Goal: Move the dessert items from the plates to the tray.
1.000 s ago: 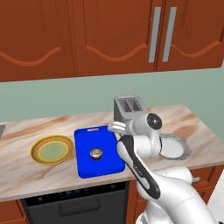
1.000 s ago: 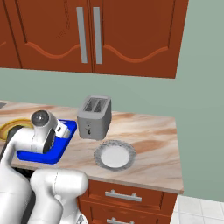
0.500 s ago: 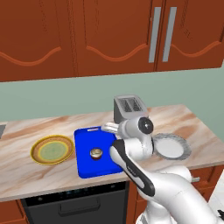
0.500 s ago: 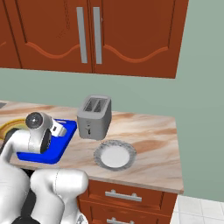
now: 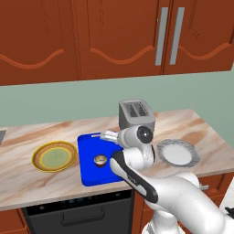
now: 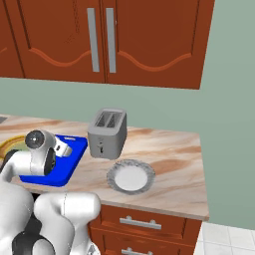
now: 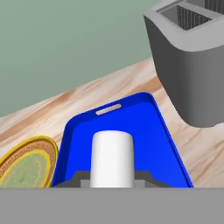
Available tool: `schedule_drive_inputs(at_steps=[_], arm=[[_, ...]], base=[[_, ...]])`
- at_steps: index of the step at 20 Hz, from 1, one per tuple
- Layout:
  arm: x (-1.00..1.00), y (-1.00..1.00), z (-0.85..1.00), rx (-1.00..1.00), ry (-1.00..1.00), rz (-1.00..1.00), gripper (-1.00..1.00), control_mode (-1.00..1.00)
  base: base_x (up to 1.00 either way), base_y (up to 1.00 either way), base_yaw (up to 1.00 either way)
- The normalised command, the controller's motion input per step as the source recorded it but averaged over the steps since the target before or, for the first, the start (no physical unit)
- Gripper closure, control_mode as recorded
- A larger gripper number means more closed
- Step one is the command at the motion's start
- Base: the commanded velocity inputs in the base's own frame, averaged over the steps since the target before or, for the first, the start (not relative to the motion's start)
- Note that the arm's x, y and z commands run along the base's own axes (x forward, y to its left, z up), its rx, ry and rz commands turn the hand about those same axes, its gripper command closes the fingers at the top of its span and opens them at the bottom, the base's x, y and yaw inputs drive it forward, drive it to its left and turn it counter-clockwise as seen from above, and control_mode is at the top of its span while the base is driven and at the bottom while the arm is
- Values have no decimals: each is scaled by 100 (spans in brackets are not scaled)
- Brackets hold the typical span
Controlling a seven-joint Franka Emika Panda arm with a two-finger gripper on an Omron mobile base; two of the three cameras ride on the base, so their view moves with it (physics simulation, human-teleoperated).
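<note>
Gripping the white piece (image 7: 111, 157) over the tray (image 7: 148, 127), the claw (image 5: 109, 135) hides it in the left base view.

No readable text, labels or numbers anywhere.

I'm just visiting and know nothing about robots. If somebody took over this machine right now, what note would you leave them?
Claw: shut on the white piece, held over the blue tray, near its slot-handle end.
Cupcake: already on the tray.
Yellow plate, left of the tray: empty.
Grey plate, right of the tray: empty.
Done: both desserts are off their plates, and the cupcake is delivered.
Left: lower the white piece onto the tray, open the claw, and pull back without bumping the toaster.
</note>
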Motion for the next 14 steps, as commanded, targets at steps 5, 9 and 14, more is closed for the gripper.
schedule_drive_inputs(at_steps=[5, 9, 14], arm=[[3, 5, -19, 0, 0, 0, 100, -100], [10, 0, -12, 0, 0, 0, 100, -100], [33, 0, -10, 0, 5, 0, 100, -100]], base=[[0, 0, 0], [0, 0, 0], [0, 0, 0]])
